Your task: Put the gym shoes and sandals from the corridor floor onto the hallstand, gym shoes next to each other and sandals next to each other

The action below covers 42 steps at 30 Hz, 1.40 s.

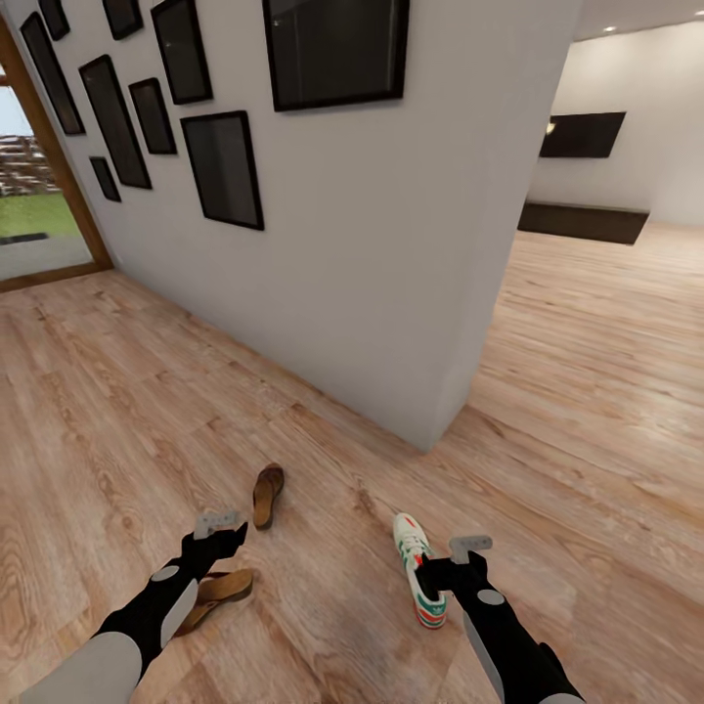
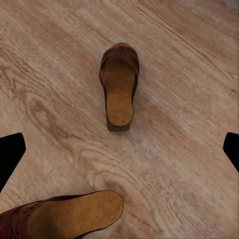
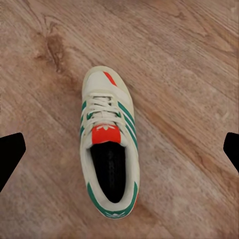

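On corridor floor, head view:
- Floor: wood-plank corridor floor (image 1: 323,626); white wall w/ dark frames (image 1: 225,166) ahead.
- Left gripper (image 1: 217,521): above floor, btwn two brown sandals. Far sandal (image 1: 267,494) just ahead-right of it; near sandal (image 1: 217,591) under/behind the wrist, partly hidden by arm.
- Right gripper (image 1: 469,543): just right of gym shoe (image 1: 418,569); shoe flat on floor, toe pointing away from robot.
- Jaw state: cannot tell here, fingers too small.

Left wrist view:
- Fingertips (image 2: 11,152): dark tips at both frame edges, spread wide, nothing btwn them but floor.
- Far sandal (image 2: 119,84): centred ahead, long axis along view line, i.e. across the finger gap.
- Near sandal (image 2: 69,215): toe end at frame edge, lying crosswise.

Right wrist view:
- Fingertips (image 3: 11,152): spread wide, empty.
- Gym shoe (image 3: 109,149): directly below, centred, long axis perpendicular to the closing line; judged well lined up for a side-to-side grasp after descent.

Count:
- Sandals: 2. Gym shoes: 1 in sight.
- Nearer arm: left for sandals, right for shoe.
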{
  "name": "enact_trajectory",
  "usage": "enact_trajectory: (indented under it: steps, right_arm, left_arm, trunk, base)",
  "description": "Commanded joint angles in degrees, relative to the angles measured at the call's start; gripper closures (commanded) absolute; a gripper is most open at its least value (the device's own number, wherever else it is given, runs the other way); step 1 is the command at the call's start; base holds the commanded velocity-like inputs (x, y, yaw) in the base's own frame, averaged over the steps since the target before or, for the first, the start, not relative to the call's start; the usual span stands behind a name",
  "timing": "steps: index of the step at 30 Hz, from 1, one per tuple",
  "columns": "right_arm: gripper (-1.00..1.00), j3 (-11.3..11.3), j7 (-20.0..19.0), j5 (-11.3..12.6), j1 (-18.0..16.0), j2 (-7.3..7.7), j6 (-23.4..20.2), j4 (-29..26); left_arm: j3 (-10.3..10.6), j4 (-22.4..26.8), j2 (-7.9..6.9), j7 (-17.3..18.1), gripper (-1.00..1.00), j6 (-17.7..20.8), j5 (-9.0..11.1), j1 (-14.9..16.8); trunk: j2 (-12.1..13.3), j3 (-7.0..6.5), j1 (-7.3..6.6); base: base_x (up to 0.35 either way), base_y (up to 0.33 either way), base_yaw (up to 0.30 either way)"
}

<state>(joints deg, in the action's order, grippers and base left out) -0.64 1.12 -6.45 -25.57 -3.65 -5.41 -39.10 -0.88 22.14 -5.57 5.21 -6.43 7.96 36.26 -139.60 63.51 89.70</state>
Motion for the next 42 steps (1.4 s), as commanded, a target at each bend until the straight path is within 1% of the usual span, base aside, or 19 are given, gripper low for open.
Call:
enact_trajectory:
  steps: [1, 2, 5, 8, 9, 11, 12, 14, 17, 21, 26, 30, 42]
  right_arm:
    - [-1.00, -0.06, 0.11, -0.61, 0.00, -0.03, -0.39, -0.12]
    - [-1.00, -0.11, 0.17, -0.62, 0.00, -0.04, -0.39, -0.12]
    - [-1.00, -0.13, 0.17, -0.63, 0.00, -0.04, -0.39, -0.11]
    - [-1.00, -0.14, 0.18, -0.60, 0.00, -0.04, -0.39, -0.12]
    - [-1.00, -0.14, 0.17, -0.59, 0.00, -0.04, -0.39, -0.11]
    - [-1.00, -0.14, 0.16, -0.62, 0.00, -0.04, -0.39, -0.11]
    - [-1.00, -0.14, 0.16, -0.64, 0.00, -0.04, -0.39, -0.11]
    - [-1.00, -0.14, 0.14, -0.65, 0.00, -0.04, -0.39, -0.12]
    - [-1.00, -0.15, 0.16, -0.66, 0.00, -0.04, -0.39, -0.15]
    - [-1.00, -0.16, 0.18, -0.67, 0.00, -0.04, -0.37, -0.18]
    - [-1.00, -0.21, 0.15, -0.67, 0.00, -0.02, -0.34, -0.12]
    - [-1.00, -0.29, 0.12, -0.64, 0.00, 0.08, -0.31, -0.12]
    - [-1.00, -0.32, 0.11, -0.58, 0.00, 0.14, -0.30, -0.19]
  left_arm:
    - [-0.09, 0.12, 0.01, 0.42, -1.00, -0.03, 0.57, 0.33]
    - [-0.09, 1.35, 0.03, 0.36, -1.00, 0.31, 0.49, 1.73]
    - [-0.09, 2.22, 0.03, 0.31, -1.00, 0.52, 0.21, 2.61]
    - [-0.08, 3.74, 0.03, 0.27, -1.00, 2.10, -0.21, 3.95]
    - [-0.08, 4.80, 0.03, 0.25, -1.00, 3.76, -0.34, 4.65]
    - [-0.12, 6.12, 0.08, 0.25, -1.00, 5.85, -0.43, 5.19]
    - [-0.14, 7.70, 0.13, 0.27, -1.00, 8.01, -0.48, 5.54]
    - [-0.15, 9.41, 0.13, 0.29, -1.00, 9.84, -0.52, 5.66]
    - [-0.16, 11.78, 0.12, 0.31, -1.00, 11.79, -0.55, 5.69]
    - [-0.13, 14.30, 0.09, 0.38, -1.00, 13.46, -0.57, 5.58]
    - [0.04, 14.76, 0.01, 0.52, -1.00, 13.62, -0.58, 5.55]
    - [0.07, 14.77, -0.03, 0.54, -1.00, 13.51, -0.58, 5.57]
    - [0.01, 14.58, -0.07, 0.59, -1.00, 13.40, -0.58, 5.58]
  trunk:
    - [-0.44, 0.32, 0.21]
    - [-0.84, 0.58, 0.43]
    - [-2.04, 1.37, 1.09]
    - [-3.24, 2.16, 1.75]
    - [-3.64, 2.42, 1.97]
    - [-3.67, 3.02, 2.02]
    - [-3.68, 3.33, 2.05]
    - [-3.71, 3.93, 2.10]
    - [-3.75, 4.84, 2.18]
    - [-3.80, 6.04, 2.28]
    - [-3.87, 7.56, 2.41]
    - [-3.93, 8.79, 2.51]
    - [-4.09, 12.37, 2.82]
  base:
    - [0.000, 0.000, 0.111]
    - [0.000, 0.000, 0.136]
    - [0.000, 0.000, 0.145]
    - [0.000, 0.000, 0.155]
    - [0.000, 0.000, 0.159]
    - [0.000, 0.000, 0.161]
    - [0.000, 0.000, 0.162]
    - [0.000, 0.000, 0.163]
    - [0.000, 0.000, 0.164]
    - [0.000, 0.000, 0.164]
    - [0.000, 0.000, 0.149]
    - [0.000, 0.000, 0.028]
    - [0.000, 0.000, -0.160]
